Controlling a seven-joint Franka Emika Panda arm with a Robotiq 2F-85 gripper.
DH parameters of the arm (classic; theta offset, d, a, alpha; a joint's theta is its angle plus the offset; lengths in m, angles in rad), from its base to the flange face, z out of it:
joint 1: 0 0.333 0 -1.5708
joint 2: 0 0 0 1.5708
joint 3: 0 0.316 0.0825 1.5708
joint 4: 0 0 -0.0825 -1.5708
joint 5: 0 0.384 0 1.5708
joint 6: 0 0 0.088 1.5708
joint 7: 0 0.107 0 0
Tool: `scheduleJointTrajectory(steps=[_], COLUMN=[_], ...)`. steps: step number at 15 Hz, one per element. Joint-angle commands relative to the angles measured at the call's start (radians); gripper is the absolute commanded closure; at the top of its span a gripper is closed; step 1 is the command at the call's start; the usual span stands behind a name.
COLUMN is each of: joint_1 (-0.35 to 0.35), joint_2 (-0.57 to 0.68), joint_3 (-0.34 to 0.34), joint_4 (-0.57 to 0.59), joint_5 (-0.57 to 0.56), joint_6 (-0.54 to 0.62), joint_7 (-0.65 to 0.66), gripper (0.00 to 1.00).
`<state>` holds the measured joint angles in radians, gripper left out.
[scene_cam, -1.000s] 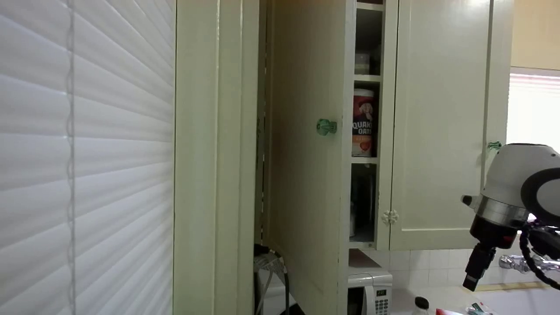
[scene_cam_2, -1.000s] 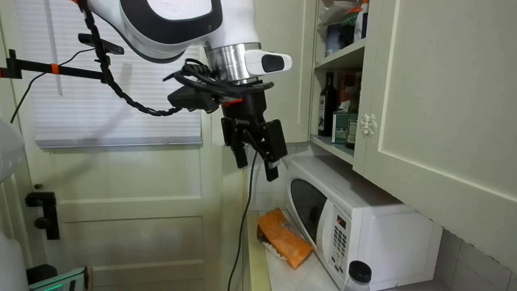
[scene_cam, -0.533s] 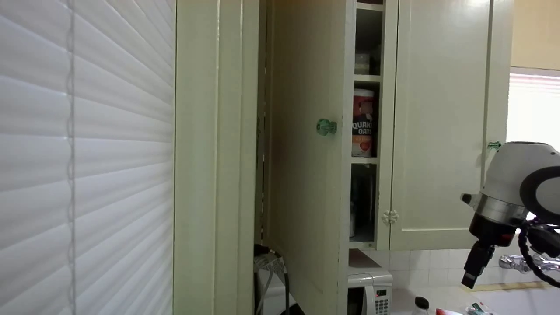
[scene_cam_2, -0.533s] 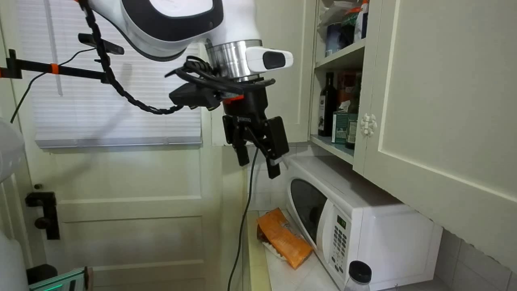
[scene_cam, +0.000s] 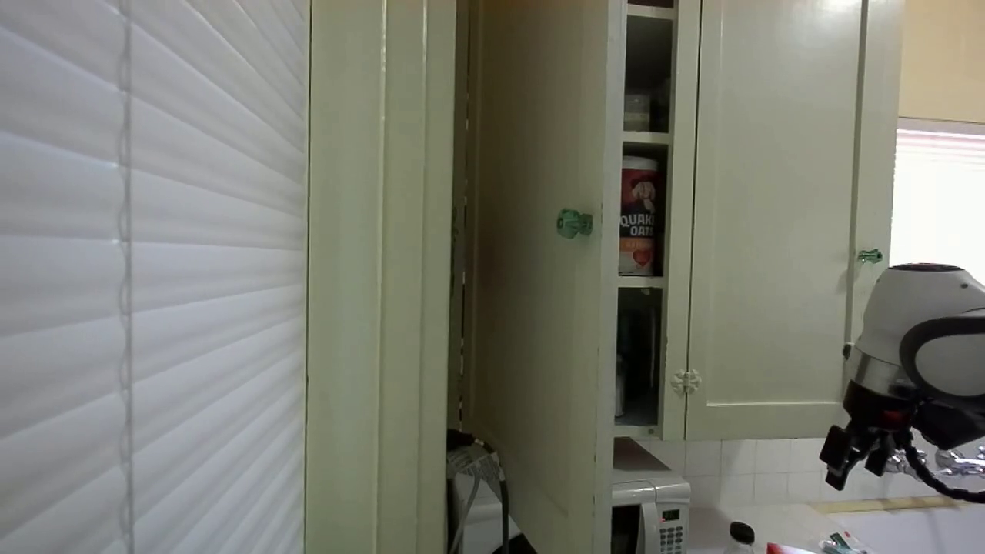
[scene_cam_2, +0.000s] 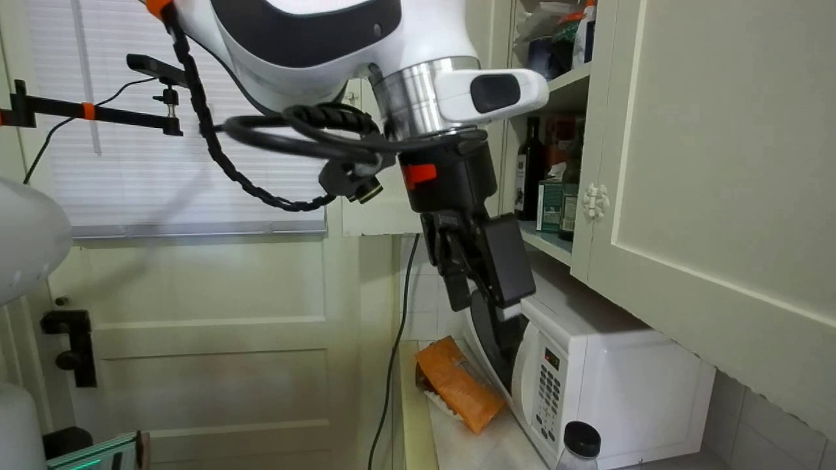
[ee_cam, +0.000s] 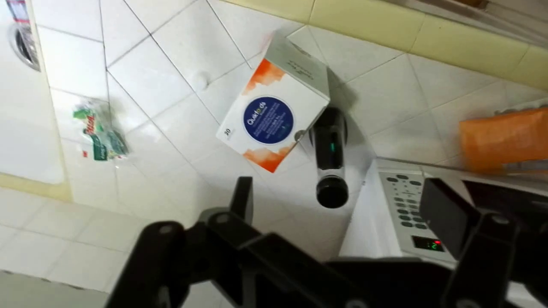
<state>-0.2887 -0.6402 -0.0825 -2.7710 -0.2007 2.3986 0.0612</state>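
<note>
My gripper (ee_cam: 342,209) is open and empty, its two black fingers spread wide. It hangs tilted above the counter, as both exterior views show (scene_cam: 856,471) (scene_cam_2: 483,320). In the wrist view a dark bottle with a black cap (ee_cam: 332,191) stands upright below, showing between the fingers but apart from them. The bottle's cap also shows in both exterior views (scene_cam: 741,532) (scene_cam_2: 581,438). A white and orange box with a blue circle (ee_cam: 269,111) is beside the bottle. The white microwave (ee_cam: 372,222) lies under the right finger in the wrist view; it also shows in an exterior view (scene_cam_2: 640,385).
An orange bag (scene_cam_2: 460,385) lies in front of the microwave. A clear plastic packet (ee_cam: 100,132) lies near the sink (ee_cam: 25,141). Above the counter are wall cabinets; a cabinet door (scene_cam: 539,308) stands open beside shelves with an oats canister (scene_cam: 639,219). A dark bottle (scene_cam_2: 530,170) stands on a shelf.
My arm has swung and turned: in an exterior view the gripper has moved right and down, now overlapping the microwave's front. Both fingers now show apart in both exterior views. The gripper stays open.
</note>
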Motion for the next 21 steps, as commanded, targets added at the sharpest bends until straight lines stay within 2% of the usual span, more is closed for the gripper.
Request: scheduleJointTrajectory(steps=[1,6,14,18,21], joint_1=[-0.013,-0.023,-0.072,-0.078,-0.061], joint_2=[0.016,0.041,0.331,0.463,0.554], joint_3=[-0.007,-0.006,-0.003,-0.028,-0.057], joint_4=[0.003,0.011,0.062,0.084,0.105], joint_5=[-0.004,-0.004,-0.005,0.009,0.030], joint_6=[0.001,0.005,0.150,0.272,0.344], joint_7=[0.019,0.049,0.229,0.303,0.311], gripper=[0.00,0.00,0.00,0.00,0.00])
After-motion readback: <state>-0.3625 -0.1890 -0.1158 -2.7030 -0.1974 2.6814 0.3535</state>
